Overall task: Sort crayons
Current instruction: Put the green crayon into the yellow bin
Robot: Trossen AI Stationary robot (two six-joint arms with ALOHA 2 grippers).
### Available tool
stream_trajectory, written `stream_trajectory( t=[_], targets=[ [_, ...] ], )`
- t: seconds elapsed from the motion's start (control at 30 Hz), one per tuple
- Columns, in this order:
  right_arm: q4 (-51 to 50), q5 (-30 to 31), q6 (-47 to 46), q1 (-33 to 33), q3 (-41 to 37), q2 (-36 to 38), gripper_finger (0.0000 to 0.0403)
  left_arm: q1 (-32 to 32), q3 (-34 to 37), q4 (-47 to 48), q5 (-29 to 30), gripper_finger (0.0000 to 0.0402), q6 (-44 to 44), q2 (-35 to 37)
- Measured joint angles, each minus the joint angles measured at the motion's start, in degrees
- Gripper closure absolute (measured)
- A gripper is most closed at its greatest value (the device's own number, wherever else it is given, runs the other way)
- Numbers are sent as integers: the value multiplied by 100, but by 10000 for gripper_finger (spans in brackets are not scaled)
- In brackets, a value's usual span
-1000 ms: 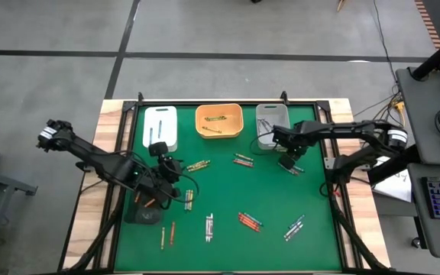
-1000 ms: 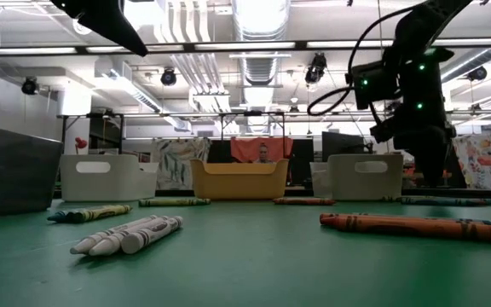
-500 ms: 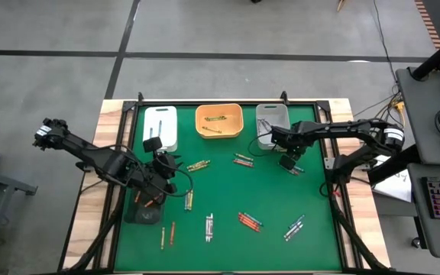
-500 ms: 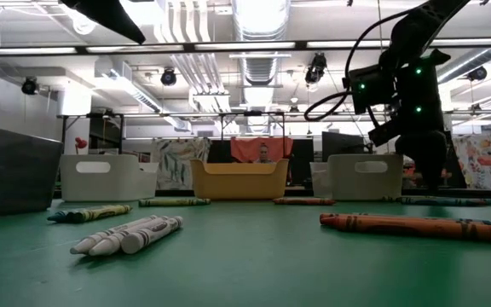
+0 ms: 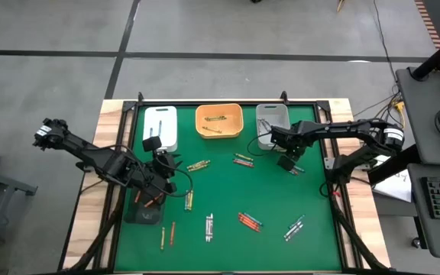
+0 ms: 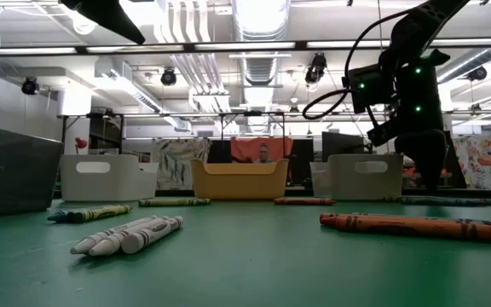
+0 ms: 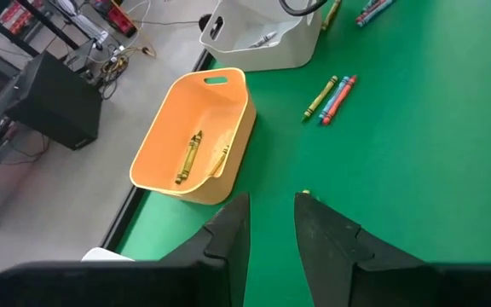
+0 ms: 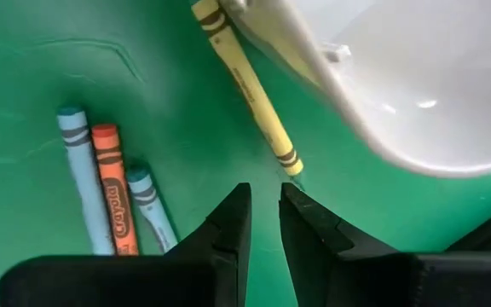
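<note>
while empty, right end effector [image 8: 264, 223] beside yellow crayon [image 8: 247, 88]

Legible text: "Crayola" on the orange crayon.

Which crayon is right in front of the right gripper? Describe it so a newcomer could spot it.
Start at the grey tray at the back right of the green table. A lone yellow crayon lies against its rim, just ahead of the right gripper. Its nearest neighbours, a blue-orange-blue trio, lie bunched apart from the tray.
</note>
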State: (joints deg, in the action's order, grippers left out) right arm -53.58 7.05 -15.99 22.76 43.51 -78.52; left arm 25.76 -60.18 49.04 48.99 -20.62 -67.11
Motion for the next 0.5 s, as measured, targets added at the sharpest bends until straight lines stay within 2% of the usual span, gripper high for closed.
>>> stream_trajectory(
  t=[0.2, 0.5],
  targets=[
    [12, 44, -199, 4, 0, 0, 344, 0, 0, -2, 0, 325, 2, 0],
    [235, 48, -199, 4, 0, 0, 270, 0, 0, -4, 2, 325, 20, 0]
  ],
)
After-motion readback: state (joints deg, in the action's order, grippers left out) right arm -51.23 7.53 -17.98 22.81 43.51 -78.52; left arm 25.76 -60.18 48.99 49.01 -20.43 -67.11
